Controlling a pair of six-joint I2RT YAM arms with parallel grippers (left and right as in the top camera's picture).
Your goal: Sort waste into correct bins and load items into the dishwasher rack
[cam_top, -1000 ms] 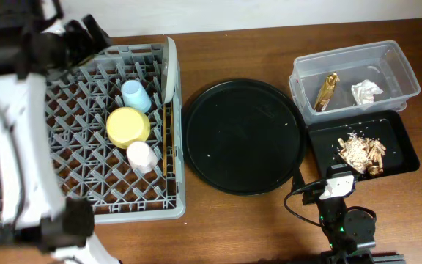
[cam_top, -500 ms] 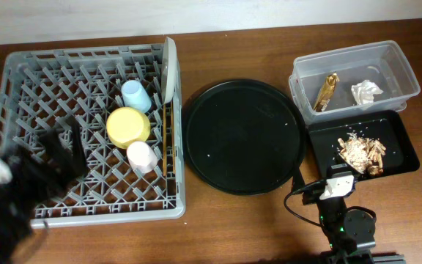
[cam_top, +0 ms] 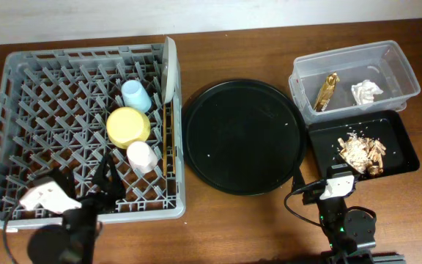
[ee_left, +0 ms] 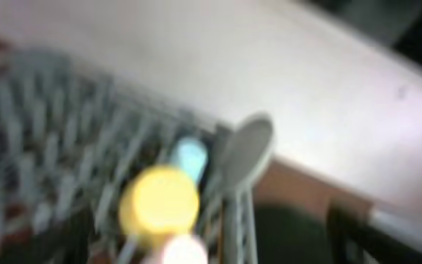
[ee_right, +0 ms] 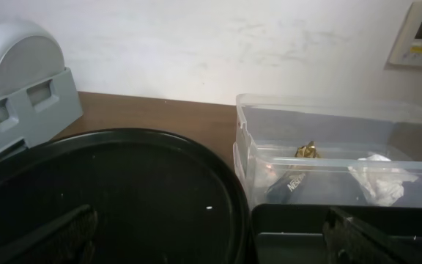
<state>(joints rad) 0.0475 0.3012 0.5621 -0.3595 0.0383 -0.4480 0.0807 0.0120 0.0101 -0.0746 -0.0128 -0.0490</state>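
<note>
The grey dishwasher rack (cam_top: 20, 95) at the left holds a light-blue cup (cam_top: 136, 95), a yellow bowl (cam_top: 128, 126), a pink cup (cam_top: 141, 156), an upright pale grey plate (cam_top: 169, 70) and wooden chopsticks (cam_top: 169, 143) along its right side. The clear tub (cam_top: 394, 62) holds the gold wrapper (cam_top: 327, 91) and the white tissue (cam_top: 366, 92). The black rectangular tray (cam_top: 401, 158) holds food scraps (cam_top: 360, 152). My left gripper (cam_top: 105, 180) is over the rack's near edge and looks open and empty; its wrist view is blurred. My right gripper (ee_right: 211, 246) is open and empty, low between the round tray and the bins.
A large round black tray (cam_top: 244, 136) lies between the rack and the bins. The right wrist view shows the tub (ee_right: 328, 121), the plate (ee_right: 13, 48) and the round tray (ee_right: 123, 191). Both arm bases stand at the table's near edge.
My left arm has swept from the rack's far left corner to its near edge. The right arm and all objects have not moved.
</note>
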